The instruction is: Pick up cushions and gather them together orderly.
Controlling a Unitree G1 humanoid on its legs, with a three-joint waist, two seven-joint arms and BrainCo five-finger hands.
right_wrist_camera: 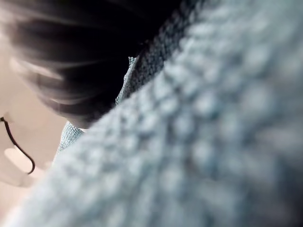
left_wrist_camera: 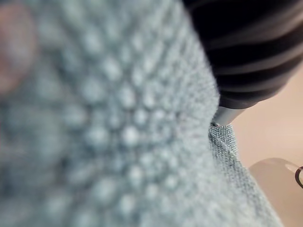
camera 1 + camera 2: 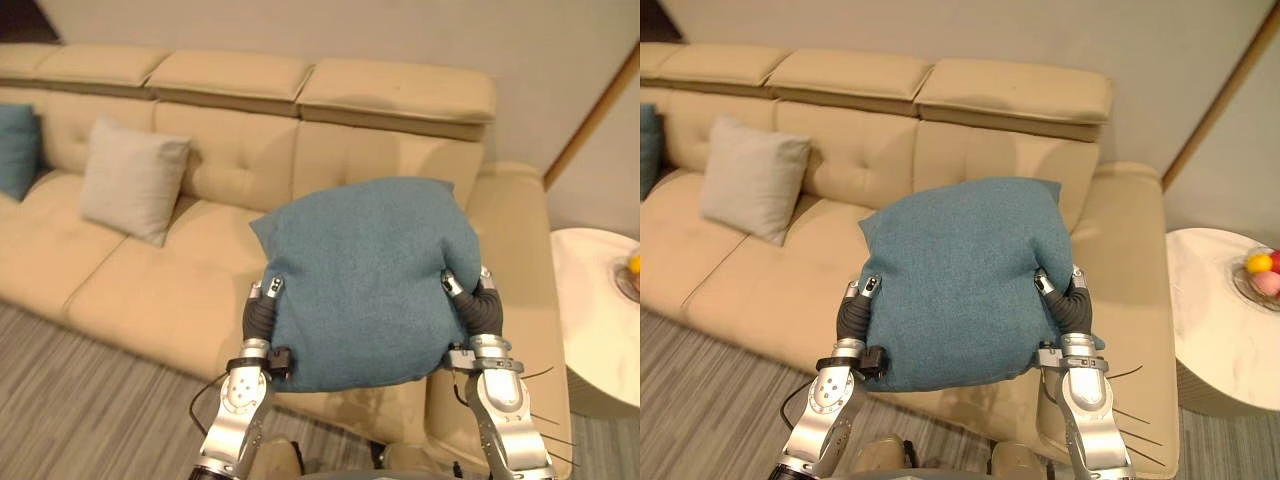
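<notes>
Beige sofa (image 3: 170,285) — round white table (image 3: 590,320) just beside it.

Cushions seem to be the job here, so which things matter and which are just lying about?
Job: blue cushion between the left robot hand and right robot hand; beige cushion on the sofa; second blue cushion at its left end.
Lying about: white side table; fruit bowl on it.

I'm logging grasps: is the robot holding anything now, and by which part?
Yes: the teal cushion, held between the left hand and the right hand, one at each side edge near its lower corners.
</notes>
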